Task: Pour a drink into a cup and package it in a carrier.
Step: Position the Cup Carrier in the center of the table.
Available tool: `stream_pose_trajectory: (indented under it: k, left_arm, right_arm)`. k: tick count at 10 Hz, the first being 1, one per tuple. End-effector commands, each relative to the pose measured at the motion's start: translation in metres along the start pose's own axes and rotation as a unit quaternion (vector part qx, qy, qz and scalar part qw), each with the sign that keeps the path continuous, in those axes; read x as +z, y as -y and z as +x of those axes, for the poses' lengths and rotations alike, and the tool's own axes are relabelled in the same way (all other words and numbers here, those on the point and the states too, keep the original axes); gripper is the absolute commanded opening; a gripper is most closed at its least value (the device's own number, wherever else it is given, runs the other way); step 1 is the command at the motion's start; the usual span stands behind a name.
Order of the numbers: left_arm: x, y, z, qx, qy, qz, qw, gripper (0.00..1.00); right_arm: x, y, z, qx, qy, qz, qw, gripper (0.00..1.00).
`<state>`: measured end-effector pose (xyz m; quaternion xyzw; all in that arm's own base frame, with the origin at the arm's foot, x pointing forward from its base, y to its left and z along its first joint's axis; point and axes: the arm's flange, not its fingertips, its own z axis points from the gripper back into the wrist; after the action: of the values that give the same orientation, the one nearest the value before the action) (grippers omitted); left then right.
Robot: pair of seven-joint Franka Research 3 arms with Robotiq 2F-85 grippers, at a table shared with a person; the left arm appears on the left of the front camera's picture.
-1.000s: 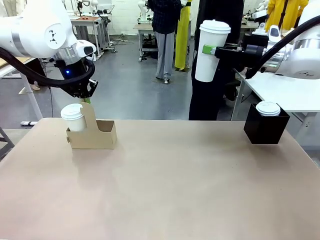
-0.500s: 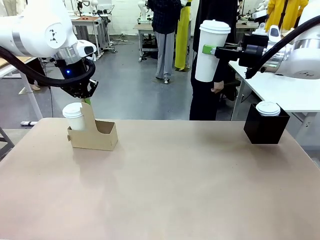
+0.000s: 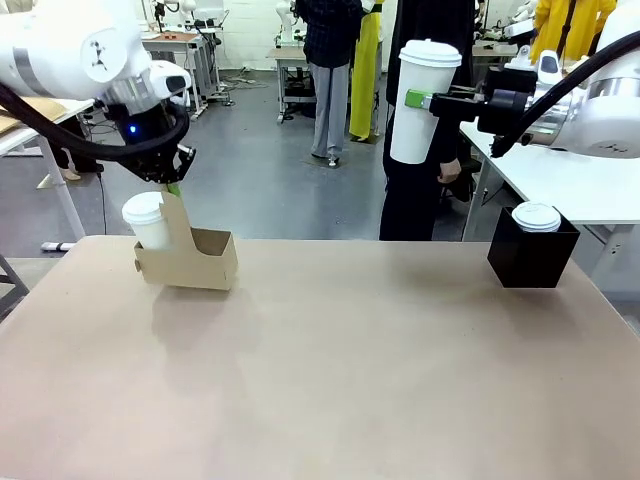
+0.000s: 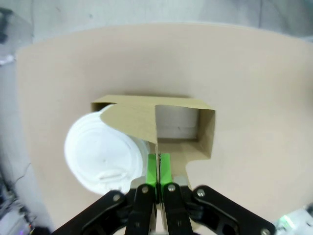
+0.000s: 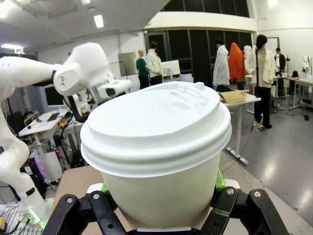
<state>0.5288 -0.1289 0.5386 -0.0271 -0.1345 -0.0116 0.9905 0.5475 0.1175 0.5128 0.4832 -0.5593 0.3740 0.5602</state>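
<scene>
Table (image 3: pixel 350 380): bare tan top, well below both grippers.

Carrier (image 3: pixel 190 262): hangs directly below the left gripper, slightly tilted. Can't tell if its base is clear of the table. The fingers (image 4: pixel 165 164) are pinched together on the upright handle tab (image 4: pixel 157 142). One slot, left of the tab in the wrist view, holds a short lidded cup (image 4: pixel 100 154). The slot on the other side is empty.

Judgement: thin cardboard, light, bends easily, and loaded on one side, so it will tip toward the filled slot. The tab is the right place to hold it, gripped near its top and centred. Any swing could lean the short lidded cup out.

Black box (image 3: pixel 530 258): sits on the table below and beyond the right gripper, with another lidded cup (image 3: pixel 536 216) in it.

Cup (image 3: pixel 415 135): tall, white, lid on, upright in the air. The right gripper is clamped across the middle of its wall, green pads (image 5: pixel 219 180) on both sides.

Judgement: paper wall is soft and crushes if squeezed. The lid hides the contents, so the weight is unknown. If full it is top-heavy and may slip. Hold it gently and keep it vertical.
</scene>
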Motion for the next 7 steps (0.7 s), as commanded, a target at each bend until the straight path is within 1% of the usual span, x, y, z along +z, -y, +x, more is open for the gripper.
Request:
stream_pose_trajectory:
  k: [1, 4, 6, 7]
  left_arm:
    - [0.032, 0.031, -0.031, 0.015, 0.025, 0.017, 0.999, 0.02]
    - [0.062, 0.096, -0.076, 0.01, 0.035, 0.017, 0.999, 0.02]
    - [0.065, 0.143, -0.112, 0.038, 0.027, 0.005, 0.999, 0.02]
    - [0.059, 0.164, -0.126, 0.035, 0.022, -0.006, 0.999, 0.02]
  right_arm:
    - [-0.001, -0.002, 0.003, 0.009, 0.014, -0.003, 1.0, 0.81]
    - [-0.001, -0.002, 0.003, 0.009, 0.014, -0.003, 1.0, 0.81]
    - [-0.001, -0.002, 0.003, 0.009, 0.014, -0.003, 1.0, 0.81]
    - [-0.001, -0.002, 0.003, 0.009, 0.014, -0.003, 1.0, 0.81]
